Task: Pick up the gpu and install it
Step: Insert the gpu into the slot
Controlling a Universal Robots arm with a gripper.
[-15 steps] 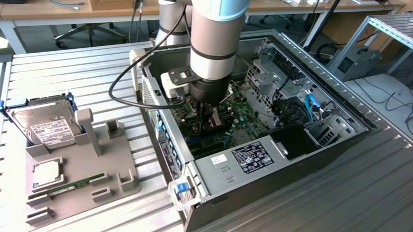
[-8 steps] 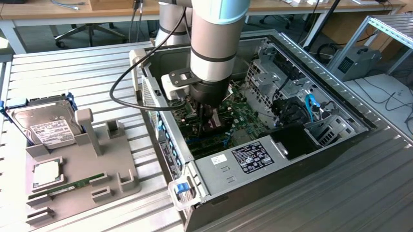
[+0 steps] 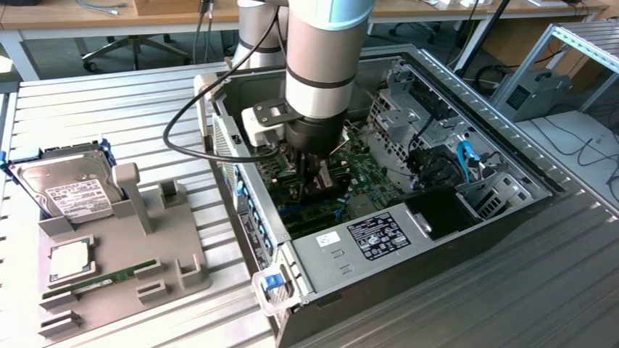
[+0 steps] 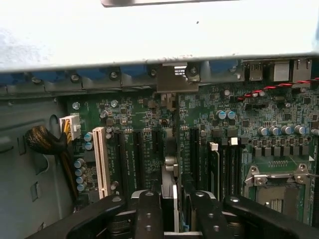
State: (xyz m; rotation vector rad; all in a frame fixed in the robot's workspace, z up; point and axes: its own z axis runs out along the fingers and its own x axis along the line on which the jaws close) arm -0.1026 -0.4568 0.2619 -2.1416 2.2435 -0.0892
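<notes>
Between the fingers (image 4: 177,211), seemingly the gpu (image 4: 172,149).

The desk (image 3: 116,109) is a pale surface of ribbed metal slats, brightly lit at the left and much darker at the right. Behind it runs a wooden-topped table (image 3: 145,18) on white legs, with a grey floor (image 3: 58,51) beneath and the base of a wheeled office chair (image 3: 135,49). At the exterior view's right stands an aluminium frame (image 3: 566,43), and loose cables (image 3: 585,145) trail nearby.
</notes>
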